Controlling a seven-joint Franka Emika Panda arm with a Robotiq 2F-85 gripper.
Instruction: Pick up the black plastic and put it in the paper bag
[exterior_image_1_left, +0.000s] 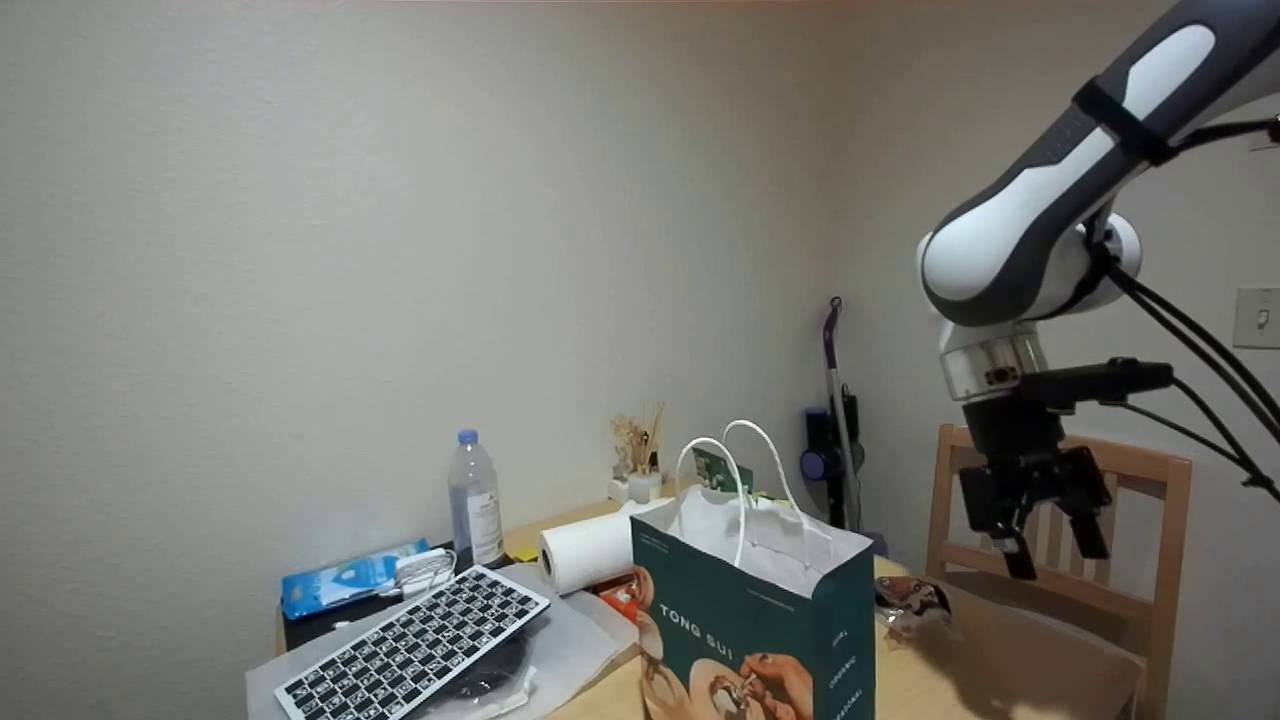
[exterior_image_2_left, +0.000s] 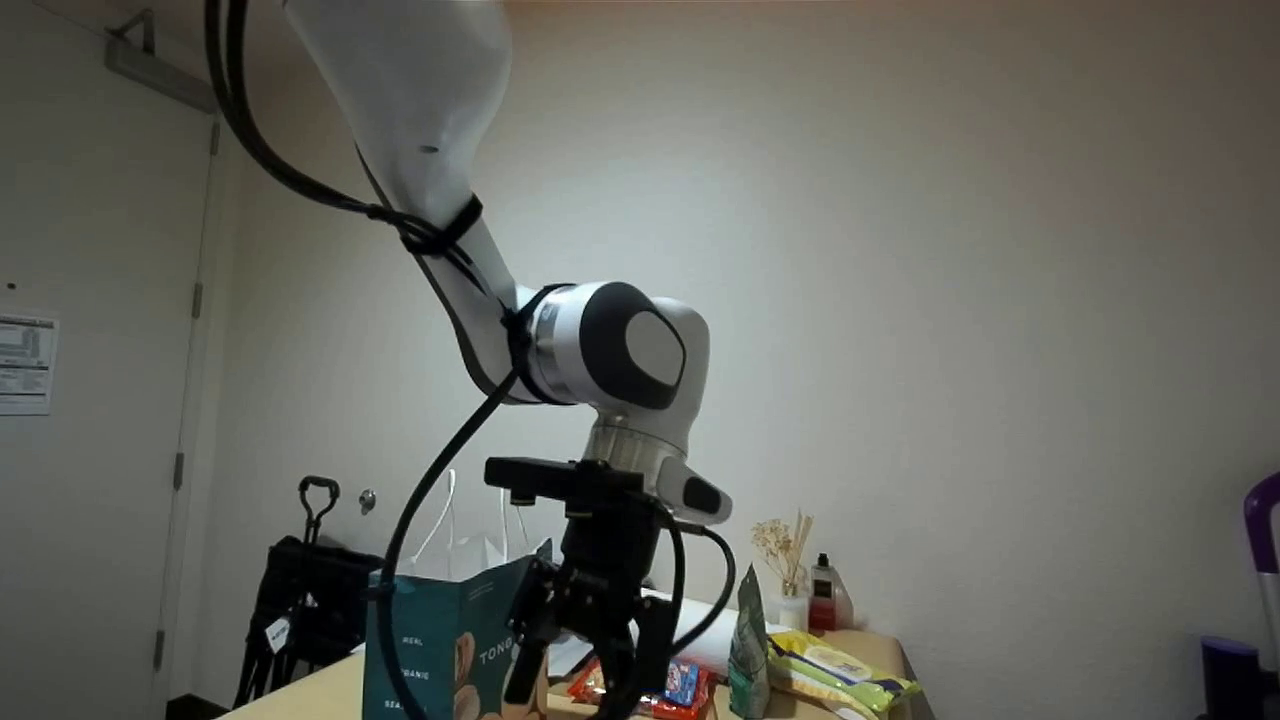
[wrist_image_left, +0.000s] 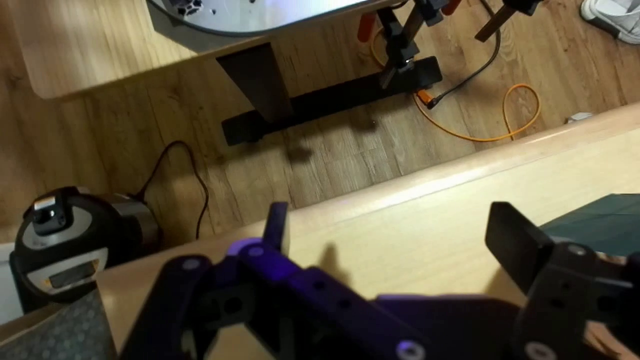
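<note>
The paper bag (exterior_image_1_left: 740, 625) stands upright on the table, dark green with white looped handles and its top open. It also shows in an exterior view (exterior_image_2_left: 432, 640), and its edge shows at the right of the wrist view (wrist_image_left: 602, 225). My gripper (exterior_image_1_left: 1053, 555) is open and empty in the air beside the bag, also in an exterior view (exterior_image_2_left: 575, 690) and in the wrist view (wrist_image_left: 390, 225). A crumpled shiny scrap (exterior_image_1_left: 912, 598) with dark and reddish patches lies on the table, below and left of the gripper. It may be the black plastic; I cannot tell surely.
A grey keyboard-like slab (exterior_image_1_left: 415, 645) lies over something dark (exterior_image_1_left: 495, 665). A bottle (exterior_image_1_left: 475, 500) and paper roll (exterior_image_1_left: 590, 550) are behind. A chair (exterior_image_1_left: 1165, 560) is behind the gripper. A green pouch (exterior_image_2_left: 748, 645), red packets (exterior_image_2_left: 690, 700) and yellow wipes (exterior_image_2_left: 840, 668) are near.
</note>
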